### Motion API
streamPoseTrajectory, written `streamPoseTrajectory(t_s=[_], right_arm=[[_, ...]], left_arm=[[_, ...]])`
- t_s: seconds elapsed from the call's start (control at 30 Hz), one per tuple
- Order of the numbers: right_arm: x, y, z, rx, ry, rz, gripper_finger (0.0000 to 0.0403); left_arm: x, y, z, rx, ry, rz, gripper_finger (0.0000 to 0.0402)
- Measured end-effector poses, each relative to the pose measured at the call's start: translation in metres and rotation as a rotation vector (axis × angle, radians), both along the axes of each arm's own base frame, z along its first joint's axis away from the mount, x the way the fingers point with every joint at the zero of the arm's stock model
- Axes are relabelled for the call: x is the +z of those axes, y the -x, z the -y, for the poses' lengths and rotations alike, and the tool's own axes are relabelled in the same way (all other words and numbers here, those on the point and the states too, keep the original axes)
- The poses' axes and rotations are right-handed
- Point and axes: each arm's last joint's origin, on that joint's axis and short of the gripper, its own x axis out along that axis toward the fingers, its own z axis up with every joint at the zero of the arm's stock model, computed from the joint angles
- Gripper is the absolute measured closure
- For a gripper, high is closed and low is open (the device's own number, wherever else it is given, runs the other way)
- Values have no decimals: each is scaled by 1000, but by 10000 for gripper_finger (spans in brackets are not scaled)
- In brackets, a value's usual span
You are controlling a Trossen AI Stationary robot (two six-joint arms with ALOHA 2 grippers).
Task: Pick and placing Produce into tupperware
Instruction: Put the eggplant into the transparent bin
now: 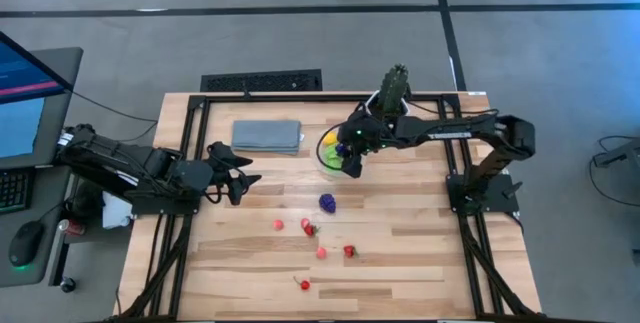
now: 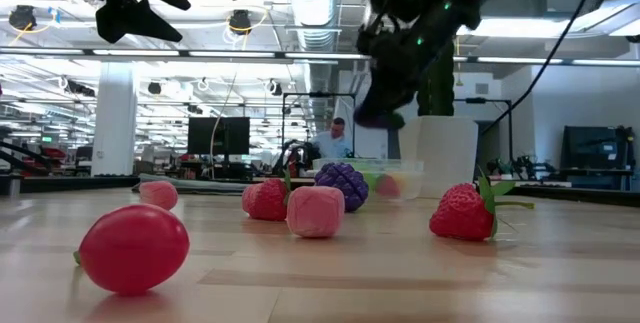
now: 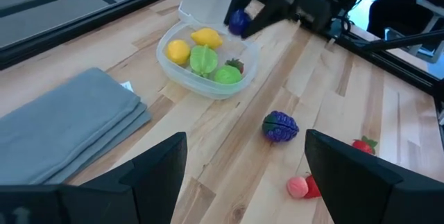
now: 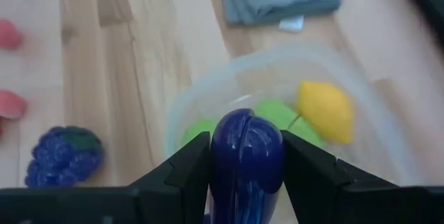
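The right tool [image 4: 246,175] is clamped on a dark blue-purple toy vegetable [image 4: 247,158], one finger pressed to each side of it, and hangs just above the tupperware [image 1: 328,150]. In the high view that tool [image 1: 352,166] sits at the container's near-right rim; the low view shows the purple piece [image 2: 380,117] held clear of the tabletop [image 1: 400,228], well above the produce lying there.

The tupperware [image 3: 208,68], round and clear, stands toward the far side of the tabletop, just right of a folded grey-blue cloth [image 1: 268,135] and in front of a white pot with a green cactus [image 1: 393,88]. Inside it lie two yellow pieces [image 3: 207,38], two green pieces [image 3: 204,59] and a small red one [image 3: 236,65].

Nearest outside the container is a purple grape bunch [image 1: 327,202], alone near the middle of the tabletop. Farther toward the near edge, red and pink pieces are scattered, one pink piece touching a strawberry [image 1: 310,228]: two strawberries, three pink pieces and a last red one [image 1: 304,284] closest to the near edge.

The left tool [image 1: 240,171] waits over the left part of the tabletop, near the cloth's near-left corner, fingers spread and holding nothing.
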Motion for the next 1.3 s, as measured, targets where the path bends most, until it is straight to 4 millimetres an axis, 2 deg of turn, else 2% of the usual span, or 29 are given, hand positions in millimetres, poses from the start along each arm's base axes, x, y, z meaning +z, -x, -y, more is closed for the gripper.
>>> streamPoseTrajectory(t_s=[0.3,0.7,1.3], right_arm=[[-34,-12,2,-26,-42,-82,223],[-34,-6,21,-87,-48,-82,220],[-33,-5,24,-89,-50,-82,194]], left_arm=[[0,0,0,0,0,-2,120],[0,0,-1,17,-11,0,120],[0,0,-1,21,-14,1,120]])
